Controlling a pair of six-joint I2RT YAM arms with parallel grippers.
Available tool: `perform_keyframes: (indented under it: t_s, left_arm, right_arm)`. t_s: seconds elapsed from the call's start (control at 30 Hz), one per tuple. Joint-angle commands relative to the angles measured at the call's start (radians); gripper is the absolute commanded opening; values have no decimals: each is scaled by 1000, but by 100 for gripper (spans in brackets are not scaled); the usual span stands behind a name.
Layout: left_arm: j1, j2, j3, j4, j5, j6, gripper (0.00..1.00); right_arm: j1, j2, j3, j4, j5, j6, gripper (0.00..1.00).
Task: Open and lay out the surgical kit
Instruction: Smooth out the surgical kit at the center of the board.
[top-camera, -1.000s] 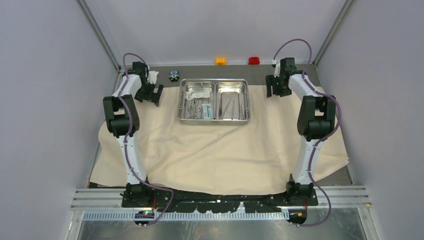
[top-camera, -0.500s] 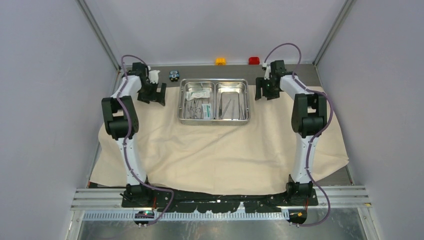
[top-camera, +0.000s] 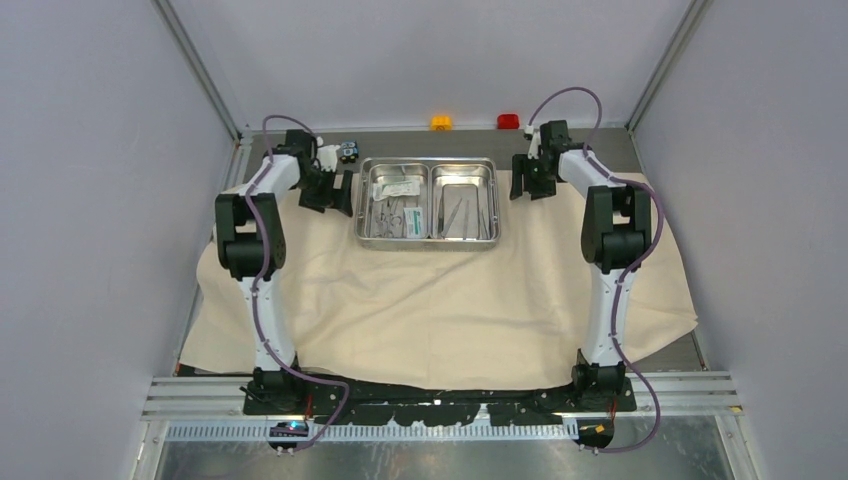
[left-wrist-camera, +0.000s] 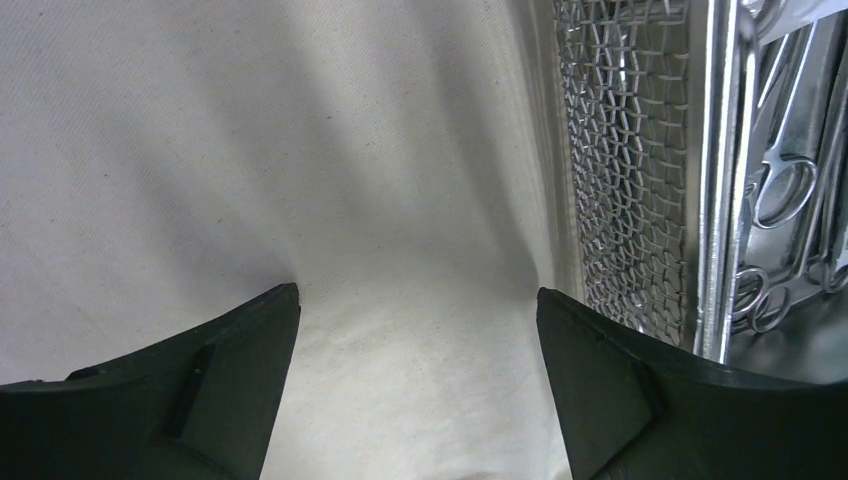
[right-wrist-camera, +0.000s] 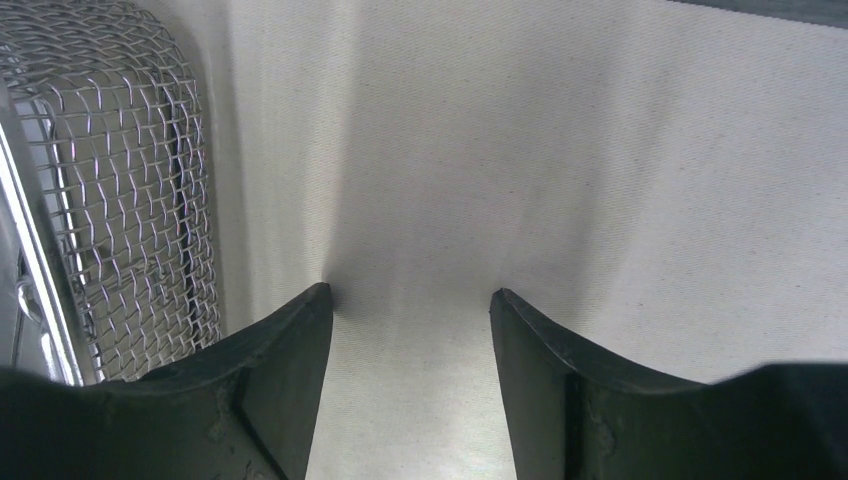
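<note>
The beige cloth wrap (top-camera: 430, 310) lies spread flat over the table. On its far part stands the steel two-compartment tray (top-camera: 428, 162). Ring-handled forceps (left-wrist-camera: 785, 190) and a white-and-green packet (top-camera: 400, 188) lie in its left compartment, thin straight tools (top-camera: 460, 215) in its right. My left gripper (top-camera: 340, 195) hangs open just left of the tray; in the left wrist view (left-wrist-camera: 417, 290) only cloth lies between its fingers, with the tray's mesh wall (left-wrist-camera: 625, 150) at the right. My right gripper (top-camera: 522, 185) is open just right of the tray, over bare cloth (right-wrist-camera: 410, 290), the mesh wall (right-wrist-camera: 130, 180) to its left.
A small black-and-blue block (top-camera: 348, 151) sits behind the left gripper near the tray's far left corner. An orange button (top-camera: 441, 122) and a red button (top-camera: 508, 121) stand at the back wall. Grey walls close in both sides.
The left gripper has moved right, up to the tray's left side. The right gripper has swung left to the tray's right side. Both pairs of jaws have narrowed a little.
</note>
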Motion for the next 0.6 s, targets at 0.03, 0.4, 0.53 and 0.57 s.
perform_keyframes:
  t_s: [0.03, 0.4, 0.53, 0.57]
  left_arm:
    - [-26, -19, -20, 31, 19, -20, 87]
    - [-44, 10, -42, 27, 68, -51, 50]
    - [-46, 31, -34, 20, 101, -69, 37]
    - [-49, 38, -27, 18, 109, -71, 32]
  right_arm:
    - [7, 28, 24, 11, -20, 17, 59]
    - [7, 31, 33, -9, -52, 31, 35]
    - [8, 37, 43, -16, -64, 40, 25]
    - [8, 38, 45, -18, -65, 43, 22]
